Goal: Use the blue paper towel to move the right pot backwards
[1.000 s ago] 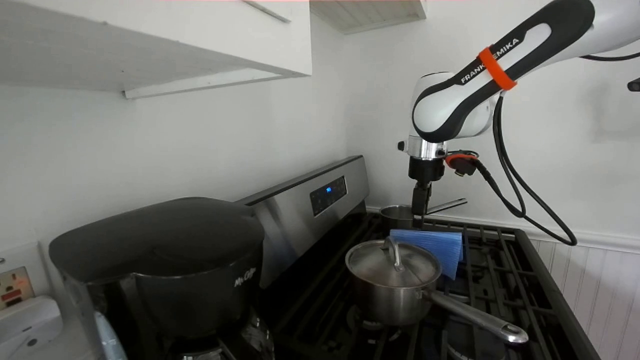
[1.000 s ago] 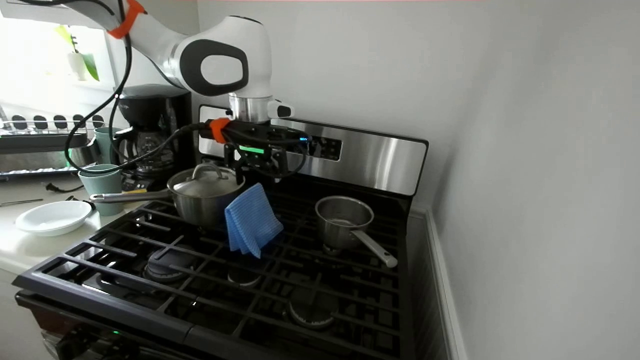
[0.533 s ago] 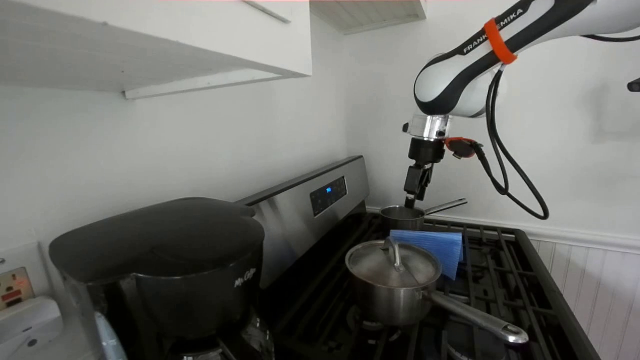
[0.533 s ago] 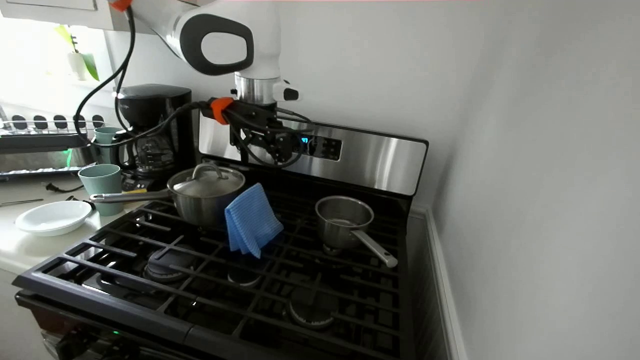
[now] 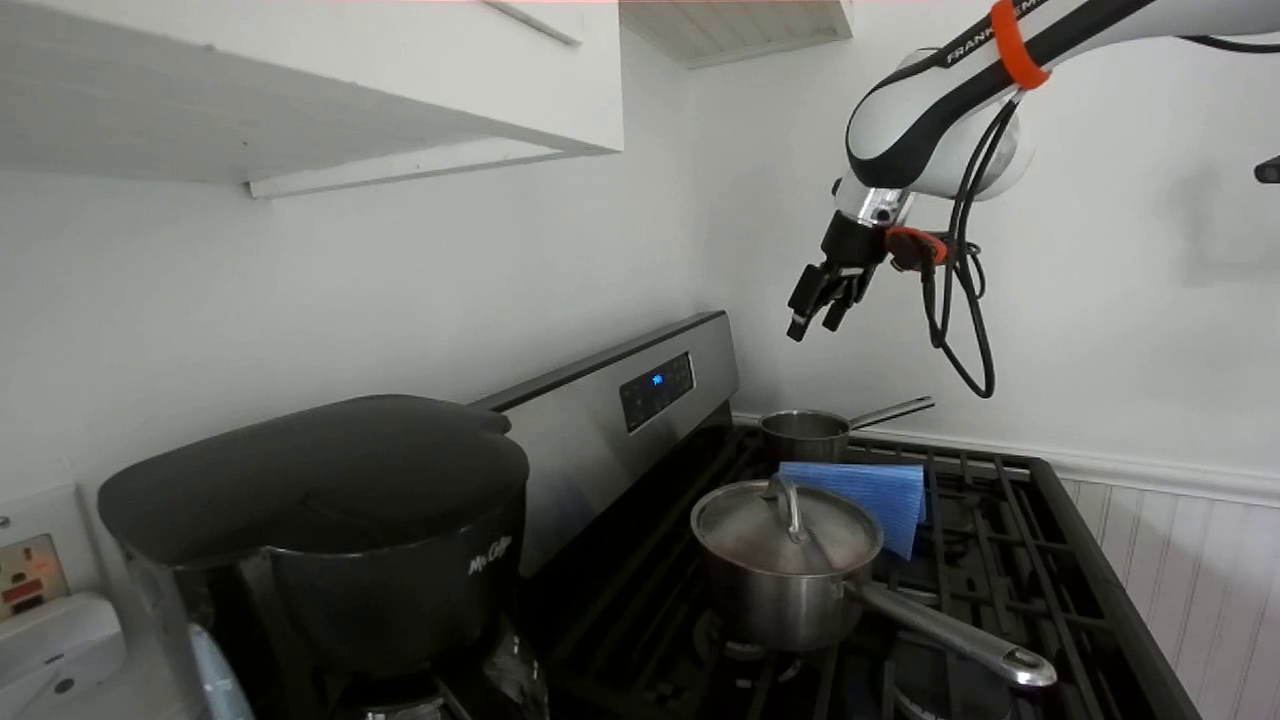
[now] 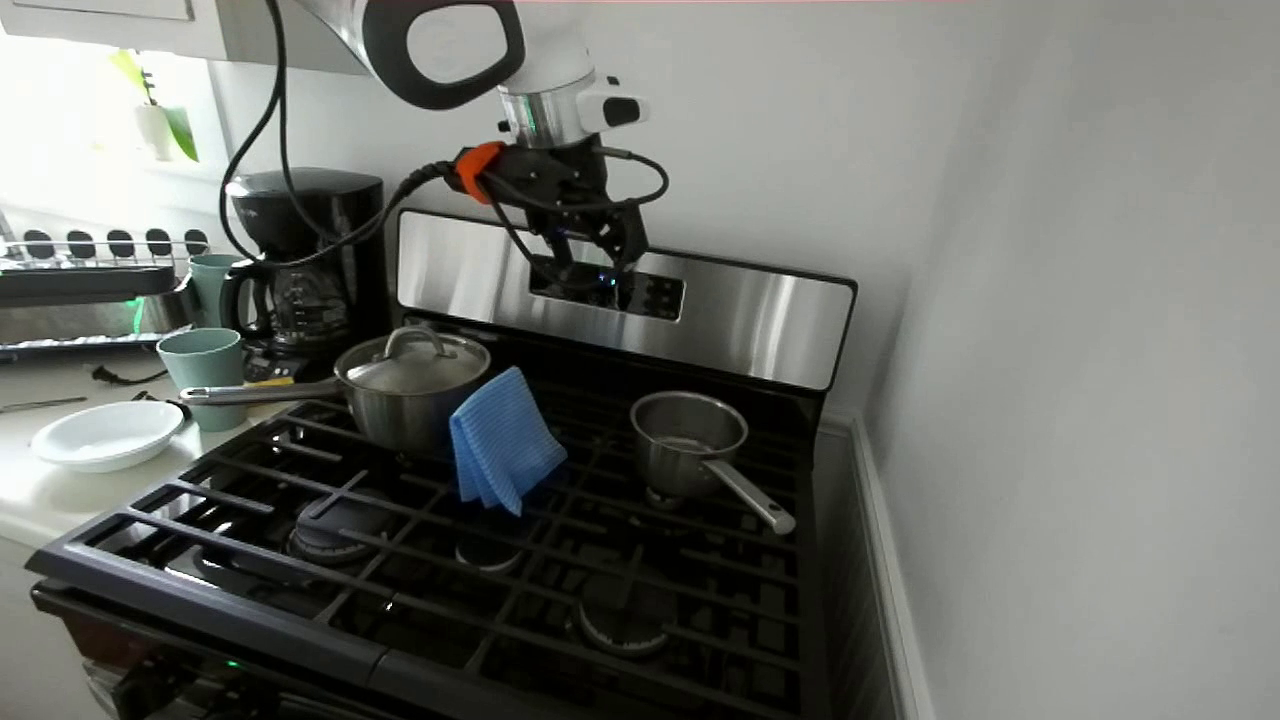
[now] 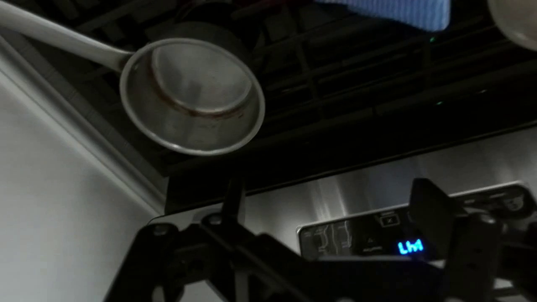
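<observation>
The blue paper towel (image 6: 505, 440) stands folded and tented on the stove grates, beside the lidded pot; I cannot tell if they touch. It also shows in an exterior view (image 5: 870, 495) and at the top of the wrist view (image 7: 402, 10). The right pot is a small open steel saucepan (image 6: 672, 475) on the back right burner, also in an exterior view (image 5: 800, 448) and the wrist view (image 7: 201, 132), handle pointing away from the backsplash. My gripper (image 5: 815, 325) is open and empty, tilted, high above the stove near the control panel; its fingers are apart in the wrist view (image 7: 329, 184).
A lidded steel pot (image 6: 400, 420) sits on the back left burner, its handle reaching over the counter. The backsplash (image 6: 750, 330) and side wall (image 6: 1000, 400) bound the stove. A coffee maker (image 5: 380, 600), cup (image 6: 205, 370) and white bowl (image 6: 108, 436) stand left.
My gripper has risen from near the towel and lidded pot, tilting its fingers toward the backsplash. In the latest frames its fingers show apart. The towel and both pots have not moved.
</observation>
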You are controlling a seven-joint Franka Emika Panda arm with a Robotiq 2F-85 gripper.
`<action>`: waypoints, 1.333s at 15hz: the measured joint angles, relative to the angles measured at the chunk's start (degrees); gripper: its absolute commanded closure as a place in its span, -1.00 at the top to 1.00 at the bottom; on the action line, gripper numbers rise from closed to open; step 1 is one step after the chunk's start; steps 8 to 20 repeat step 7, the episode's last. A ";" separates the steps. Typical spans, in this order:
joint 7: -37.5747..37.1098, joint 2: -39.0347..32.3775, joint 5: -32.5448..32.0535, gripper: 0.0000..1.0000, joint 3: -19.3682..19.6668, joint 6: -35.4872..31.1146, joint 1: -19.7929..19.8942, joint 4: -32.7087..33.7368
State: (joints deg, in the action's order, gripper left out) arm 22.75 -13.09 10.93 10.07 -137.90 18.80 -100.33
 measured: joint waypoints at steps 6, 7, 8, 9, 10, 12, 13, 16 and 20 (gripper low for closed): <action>-4.58 -0.02 -2.20 1.00 1.75 -4.12 -0.03 0.63; -4.68 -0.02 -2.22 1.00 1.77 -4.12 -0.04 0.69; -4.68 -0.02 -2.22 1.00 1.77 -4.12 -0.04 0.69; -4.68 -0.02 -2.22 1.00 1.77 -4.12 -0.04 0.69; -4.68 -0.02 -2.22 1.00 1.77 -4.12 -0.04 0.69; -4.68 -0.02 -2.22 1.00 1.77 -4.12 -0.04 0.69; -4.68 -0.02 -2.22 1.00 1.77 -4.12 -0.04 0.69; -4.68 -0.02 -2.22 1.00 1.77 -4.12 -0.04 0.69; -4.68 -0.02 -2.22 1.00 1.77 -4.12 -0.04 0.69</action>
